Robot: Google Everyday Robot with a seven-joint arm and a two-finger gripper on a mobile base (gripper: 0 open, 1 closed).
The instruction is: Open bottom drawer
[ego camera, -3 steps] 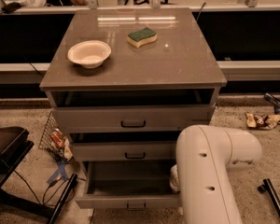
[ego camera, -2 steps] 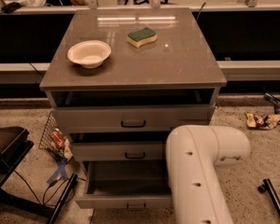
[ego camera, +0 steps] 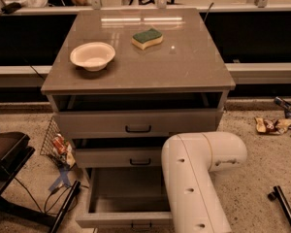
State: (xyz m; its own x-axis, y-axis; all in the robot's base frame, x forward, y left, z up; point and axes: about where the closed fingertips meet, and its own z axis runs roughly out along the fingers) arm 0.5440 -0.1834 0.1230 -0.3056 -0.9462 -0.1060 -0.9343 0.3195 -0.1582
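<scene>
The bottom drawer (ego camera: 123,219) of the grey cabinet stands pulled far out at the bottom of the camera view. Its pale grey inside (ego camera: 128,188) shows and looks empty. Its small black handle (ego camera: 141,224) sits at the frame's lower edge. The top drawer (ego camera: 136,122) and middle drawer (ego camera: 119,157) are each out a little. My white arm (ego camera: 196,178) crosses the drawer's right side and covers it. The gripper itself is hidden behind the arm or out of frame.
A white bowl (ego camera: 92,56) and a green-and-yellow sponge (ego camera: 147,38) lie on the cabinet top (ego camera: 184,67). A wire basket with wrappers (ego camera: 56,142), cables and a black stand (ego camera: 9,154) are on the floor at the left. Litter (ego camera: 271,125) and a black bar (ego camera: 286,208) lie at the right.
My arm has shifted left across the lower drawers. The bottom drawer has slid further out. The other drawers, bowl and sponge have not moved.
</scene>
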